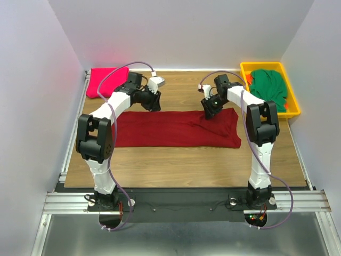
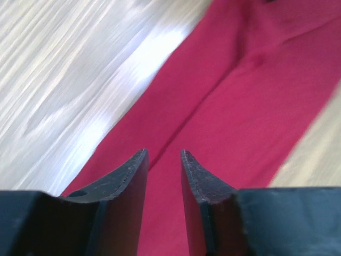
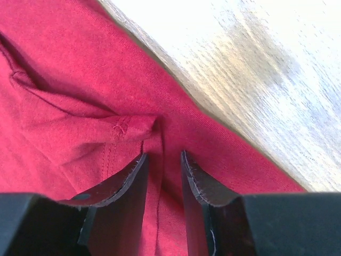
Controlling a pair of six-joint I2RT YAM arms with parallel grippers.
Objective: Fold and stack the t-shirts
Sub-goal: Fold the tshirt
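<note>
The dark red t-shirt (image 1: 176,129) lies folded into a long strip across the middle of the table. My left gripper (image 1: 153,102) is over its far edge towards the left. In the left wrist view the left gripper (image 2: 162,153) has its jaws a narrow gap apart well above the dark red cloth (image 2: 240,106), holding nothing. My right gripper (image 1: 210,111) is low on the shirt's far edge towards the right. In the right wrist view the right gripper (image 3: 162,156) has its jaws narrowly apart, astride a seam and a small fold (image 3: 128,125). The pink t-shirt (image 1: 104,81) lies folded at the back left. The green t-shirt (image 1: 269,88) lies in the bin.
A yellow plastic bin (image 1: 294,104) stands at the back right corner. White walls close in the table's back and sides. Bare wooden table (image 1: 176,165) lies in front of the dark red shirt.
</note>
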